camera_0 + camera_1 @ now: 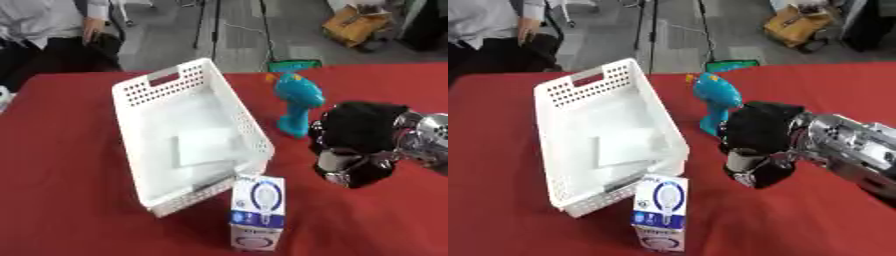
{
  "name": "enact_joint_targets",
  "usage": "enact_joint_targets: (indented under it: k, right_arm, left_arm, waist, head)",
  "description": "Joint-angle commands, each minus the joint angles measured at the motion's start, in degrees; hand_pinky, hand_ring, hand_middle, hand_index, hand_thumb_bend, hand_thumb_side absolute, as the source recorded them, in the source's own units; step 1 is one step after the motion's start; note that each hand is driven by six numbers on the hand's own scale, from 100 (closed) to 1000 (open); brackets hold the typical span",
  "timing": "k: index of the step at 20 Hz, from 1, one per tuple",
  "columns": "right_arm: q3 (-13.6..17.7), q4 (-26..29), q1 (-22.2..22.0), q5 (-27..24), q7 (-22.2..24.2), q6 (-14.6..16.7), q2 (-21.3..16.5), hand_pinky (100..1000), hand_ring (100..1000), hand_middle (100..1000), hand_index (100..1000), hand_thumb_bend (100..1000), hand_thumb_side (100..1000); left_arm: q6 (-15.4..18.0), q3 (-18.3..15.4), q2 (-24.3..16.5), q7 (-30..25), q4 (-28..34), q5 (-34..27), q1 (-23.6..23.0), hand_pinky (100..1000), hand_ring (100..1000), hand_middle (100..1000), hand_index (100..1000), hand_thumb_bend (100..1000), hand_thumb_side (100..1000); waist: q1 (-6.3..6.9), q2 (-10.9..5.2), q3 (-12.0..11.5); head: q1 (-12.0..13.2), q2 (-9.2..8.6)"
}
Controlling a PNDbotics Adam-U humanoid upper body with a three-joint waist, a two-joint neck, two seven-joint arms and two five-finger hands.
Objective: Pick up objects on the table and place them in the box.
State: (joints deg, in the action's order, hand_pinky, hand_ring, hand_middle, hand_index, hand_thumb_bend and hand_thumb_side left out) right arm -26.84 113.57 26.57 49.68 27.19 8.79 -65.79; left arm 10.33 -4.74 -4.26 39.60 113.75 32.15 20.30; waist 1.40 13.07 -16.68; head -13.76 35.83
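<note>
Left eye view: the right hand [357, 145], black with silver joints, hovers low over the red tablecloth [70, 200], fingers curled downward and holding a small grey-beige object. The teal plastic toy gun [297, 102] stands just beside it. The white perforated plastic basket [149, 90] contains a flat white packet [206, 145]. A blue-and-white light-bulb carton [258, 212] stands upright at the basket's near corner.

The right hand [354, 150] is blurred, but its fingers can be made out, and its arm [859, 150] runs off the right edge. The bulb box [257, 212] hides the basket's [157, 90] near corner. The toy's [715, 102] base is partly behind the hand.
</note>
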Motion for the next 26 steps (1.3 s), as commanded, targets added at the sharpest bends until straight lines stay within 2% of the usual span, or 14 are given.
enact_joint_targets:
  k: [1, 11, 17, 21, 26]
  right_arm:
    - [1.5, 1.0, 2.1, -2.1, 1.2, -0.5, -2.5, 100, 340, 346, 439, 100, 463]
    - [3.0, 1.0, 7.5, -5.9, 4.3, -2.6, -1.4, 100, 315, 324, 427, 100, 466]
    - [3.0, 1.0, 10.0, -6.5, 5.0, -3.4, -0.1, 100, 299, 312, 421, 100, 471]
    - [3.5, 1.0, 12.3, -6.4, 5.8, -5.1, 1.3, 100, 292, 310, 421, 100, 476]
    - [4.2, 0.4, 13.3, -5.8, 6.0, -6.8, 1.8, 100, 284, 308, 421, 100, 480]
  left_arm:
    - [0.3, 0.3, -1.7, 0.0, 0.8, 0.1, 1.2, 680, 735, 717, 780, 100, 988]
    - [0.5, 0.4, -2.0, 0.3, 0.8, -0.1, 2.5, 678, 735, 717, 779, 100, 985]
    - [0.6, 0.5, -1.8, 0.3, 0.8, -0.4, 3.1, 678, 735, 718, 779, 100, 985]
    - [0.6, 0.6, -1.4, 0.2, 0.8, -0.8, 3.6, 677, 735, 718, 779, 100, 987]
    - [0.6, 0.6, -1.2, 0.2, 0.8, -0.9, 4.3, 676, 735, 718, 779, 100, 987]
  waist:
    - [-1.29, -0.54, -0.5]
    - [-3.11, 2.00, -3.6]
    - [-3.19, 3.05, -5.0]
    - [-2.89, 4.00, -7.0]
    - [-3.09, 5.04, -8.9]
  head:
    - [-0.7, -1.35]
    - [-2.6, -4.25]
    - [-4.2, -5.26]
    - [-6.8, -6.58]
    - [-8.7, -8.13]
